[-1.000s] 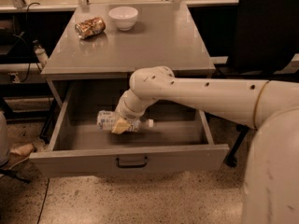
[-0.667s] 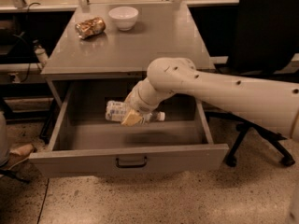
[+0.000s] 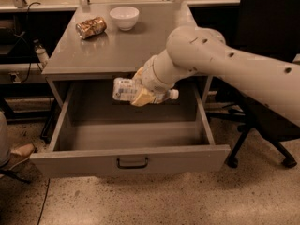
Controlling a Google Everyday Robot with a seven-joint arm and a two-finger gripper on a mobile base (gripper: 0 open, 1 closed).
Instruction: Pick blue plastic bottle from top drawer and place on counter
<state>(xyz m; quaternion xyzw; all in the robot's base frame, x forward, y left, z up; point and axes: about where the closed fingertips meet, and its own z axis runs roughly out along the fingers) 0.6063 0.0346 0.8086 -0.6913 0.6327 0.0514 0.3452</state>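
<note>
Up has come the blue plastic bottle [image 3: 121, 89]: a moment ago it was low in the top drawer [image 3: 89, 157], and now it hangs in the air above the drawer floor, in the middle of the frame, just under the front edge of the counter [image 3: 131, 48]. My arm has swung up and over to the right too. My gripper [image 3: 141, 91] is squeezed tight around the middle of the bottle, with one finger on top and one below. The bottle lies on its side, with its white cap pointing to the right and its label end sticking out to the left. It is not touching the drawer or the counter. So I think the picking part is done and I am now in the lifting part, with the putting down not yet done. Next I think I need to go up more, so the bottle is higher than the counter edge, and then move toward the top of the frame and set it down. Near the upper left of the counter there is a brown can [image 3: 91, 27] on its side and a white bowl [image 3: 124, 17]. I should put the bottle on the bare part nearer me, so I do not bump them.
</note>
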